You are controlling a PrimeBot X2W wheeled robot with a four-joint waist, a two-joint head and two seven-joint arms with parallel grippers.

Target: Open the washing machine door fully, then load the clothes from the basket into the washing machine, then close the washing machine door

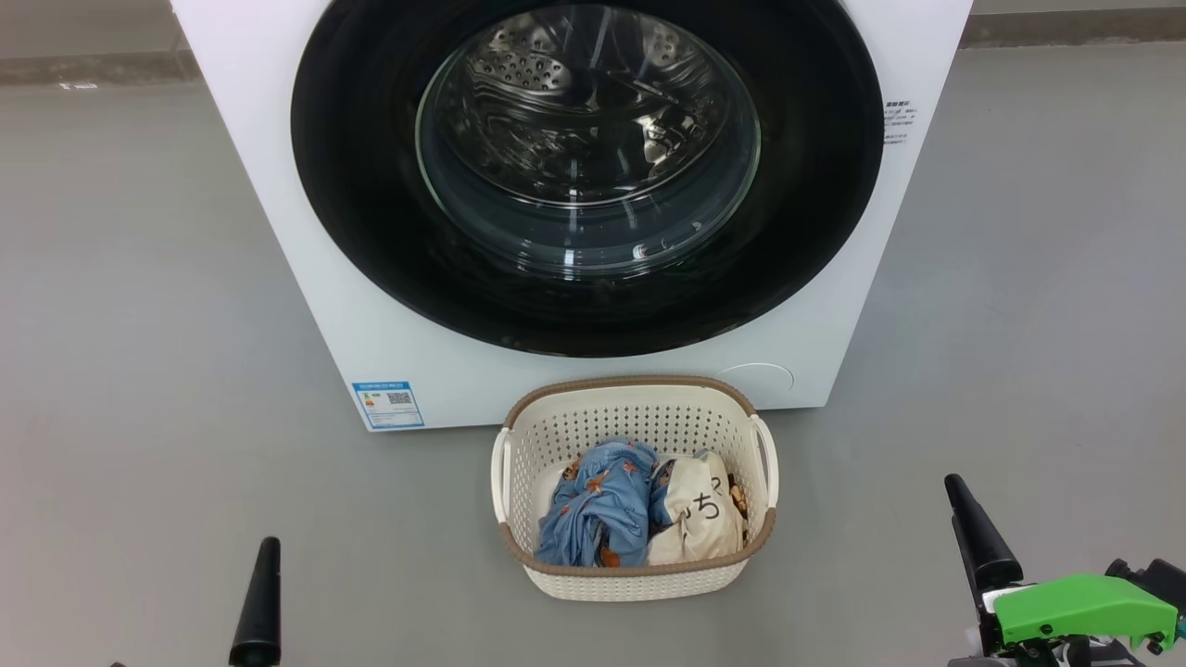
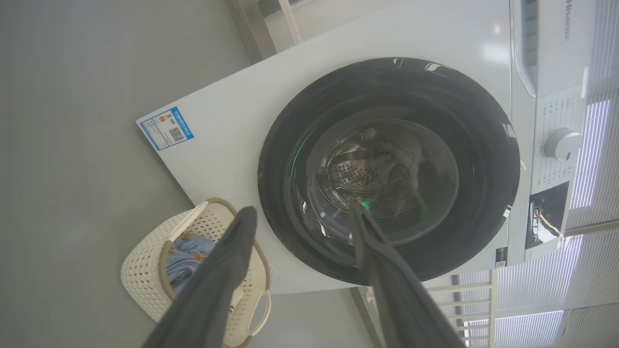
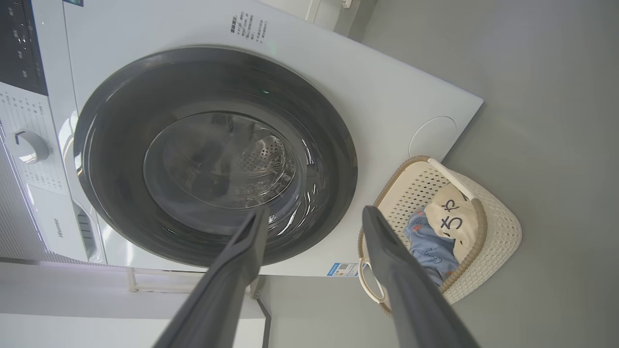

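Left claw [image 2: 302, 209] spread, facing door [image 2: 483, 159]; right claw [image 3: 315, 210] likewise

plain grey floor [image 1: 139, 324] all around me, darker skirting strip [image 1: 93, 69] along the far wall, bright striped blinds [image 2: 597, 145] off to my side, some white barred frame [image 2: 464, 288] near them

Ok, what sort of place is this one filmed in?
Probably a laundry corner or test room: a big white front-loading washing machine on a smooth grey floor, with a small cream perforated plastic basket of clothes before it.
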